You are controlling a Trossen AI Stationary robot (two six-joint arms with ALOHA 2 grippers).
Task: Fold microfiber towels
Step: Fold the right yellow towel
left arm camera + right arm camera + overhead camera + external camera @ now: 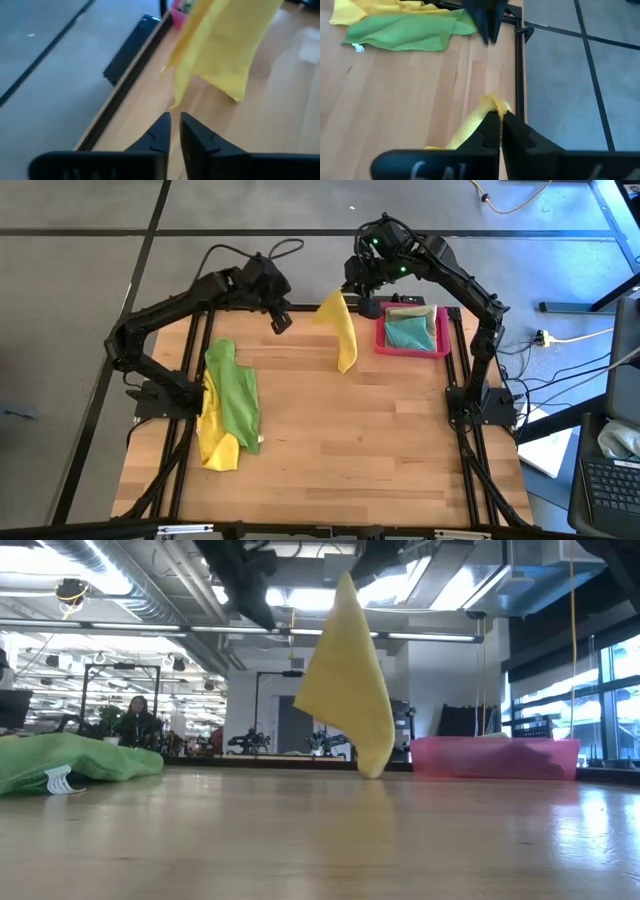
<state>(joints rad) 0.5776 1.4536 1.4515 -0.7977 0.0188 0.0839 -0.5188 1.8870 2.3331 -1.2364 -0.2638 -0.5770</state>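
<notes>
Hanging lengthwise downward, yellow towel (340, 330) in right claw (352, 288).

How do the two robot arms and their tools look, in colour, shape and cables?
Both arms are black, built of slim jointed segments on black bases at the table's sides. Loose black cables loop above the left arm; small green lights glow near the wrist of the right arm. The left tool and the right tool each have two dark, wedge-shaped fingers tapering to narrow tips.
</notes>
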